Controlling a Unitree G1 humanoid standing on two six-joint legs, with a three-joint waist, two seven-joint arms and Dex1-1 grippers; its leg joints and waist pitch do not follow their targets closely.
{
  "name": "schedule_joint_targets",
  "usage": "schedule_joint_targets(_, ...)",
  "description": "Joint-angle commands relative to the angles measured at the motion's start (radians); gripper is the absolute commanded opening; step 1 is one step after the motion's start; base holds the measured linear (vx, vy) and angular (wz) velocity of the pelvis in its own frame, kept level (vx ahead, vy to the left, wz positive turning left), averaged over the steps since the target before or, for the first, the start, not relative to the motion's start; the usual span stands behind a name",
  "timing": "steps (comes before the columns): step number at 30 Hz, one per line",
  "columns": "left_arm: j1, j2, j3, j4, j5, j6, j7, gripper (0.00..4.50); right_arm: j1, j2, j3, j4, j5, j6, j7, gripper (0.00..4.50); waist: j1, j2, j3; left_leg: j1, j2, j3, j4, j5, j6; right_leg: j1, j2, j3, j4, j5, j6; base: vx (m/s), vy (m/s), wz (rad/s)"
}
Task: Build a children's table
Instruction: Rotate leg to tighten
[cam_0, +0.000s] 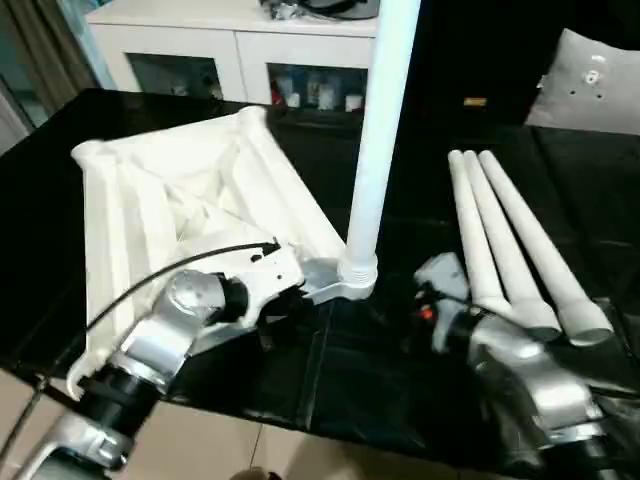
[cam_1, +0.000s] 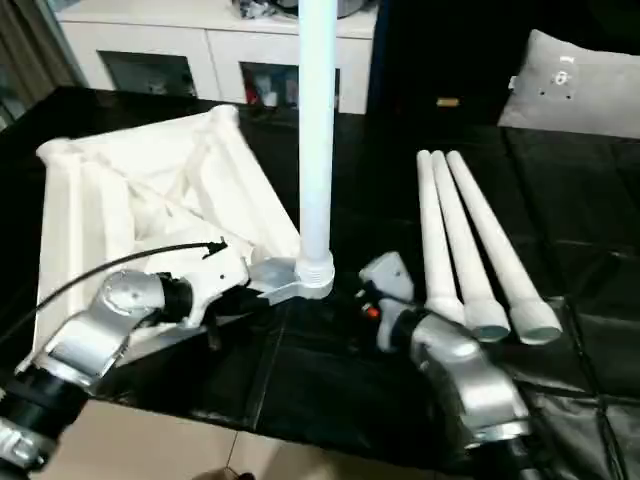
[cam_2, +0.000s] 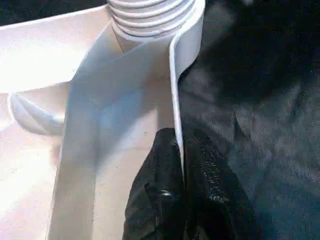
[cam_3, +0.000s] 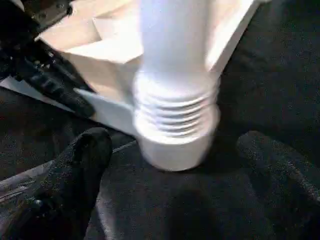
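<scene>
The children's table top (cam_0: 180, 190) lies upside down on the black surface, ribbed underside up. One white leg (cam_0: 380, 130) stands upright in its near corner socket (cam_0: 357, 275). My left gripper (cam_2: 181, 142) is shut on the thin side wall of the table top just beside that socket. My right gripper (cam_3: 175, 142) is open, with one black finger (cam_3: 82, 155) on each side of the leg's threaded base and touching neither side. Three loose legs (cam_0: 510, 240) lie side by side to the right.
The black-covered work surface (cam_0: 330, 370) ends just in front of my arms, with floor (cam_0: 220, 440) below. A white glass-doored cabinet (cam_0: 230, 50) stands behind, and a grey cushion (cam_0: 590, 80) lies at the back right. A black cable (cam_0: 150, 275) loops over my left wrist.
</scene>
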Motion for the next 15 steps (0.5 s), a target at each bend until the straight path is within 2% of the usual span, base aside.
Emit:
schedule_joint_targets(1,-0.015,0.024,-0.051,0.011,0.03,-0.048,-0.056,0.0,-0.024,-0.022,-0.002,-0.02,0.017,-0.006,0.053,4.47,0.005,0.0,-0.064,0.013,0.067,-0.024,-0.059,-0.107,0.075,0.045,-0.091,0.048,-0.065,0.113,-0.255,0.0,0.0,0.0)
schedule_joint_targets(4,-0.022,0.046,-0.08,0.025,0.042,-0.101,-0.117,0.0,-0.054,-0.068,0.026,-0.009,0.003,-0.018,0.121,4.47,0.006,-0.003,-0.065,0.013,0.068,-0.022,-0.057,-0.096,0.08,0.045,-0.09,0.048,-0.063,0.123,-0.264,0.0,0.0,0.0)
schedule_joint_targets(8,-0.033,0.052,-0.097,0.043,0.048,-0.134,-0.151,0.0,-0.071,-0.091,0.055,-0.007,-0.008,-0.023,0.173,4.47,0.019,-0.003,-0.067,0.013,0.069,-0.02,-0.053,-0.079,0.091,0.043,-0.091,0.047,-0.059,0.139,-0.269,0.0,0.0,0.0)
schedule_joint_targets(9,-0.037,0.053,-0.101,0.048,0.048,-0.147,-0.163,0.0,-0.075,-0.095,0.064,-0.006,-0.008,-0.022,0.191,4.47,0.022,-0.009,-0.068,0.014,0.07,-0.019,-0.052,-0.08,0.092,0.043,-0.091,0.047,-0.058,0.139,-0.269,0.0,0.0,0.0)
schedule_joint_targets(12,-0.047,0.058,-0.116,0.054,0.045,-0.179,-0.195,0.0,-0.094,-0.098,0.093,0.013,-0.013,-0.027,0.24,4.47,0.028,-0.006,-0.068,0.014,0.07,-0.02,-0.052,-0.078,0.093,0.041,-0.091,0.046,-0.056,0.128,-0.269,0.0,0.0,0.0)
schedule_joint_targets(15,-0.049,0.059,-0.121,0.045,0.044,-0.185,-0.208,0.0,-0.106,-0.09,0.106,0.031,-0.025,-0.035,0.243,4.47,0.03,-0.008,-0.068,0.014,0.071,-0.019,-0.052,-0.087,0.082,0.04,-0.093,0.047,-0.056,0.103,-0.269,0.0,0.0,0.0)
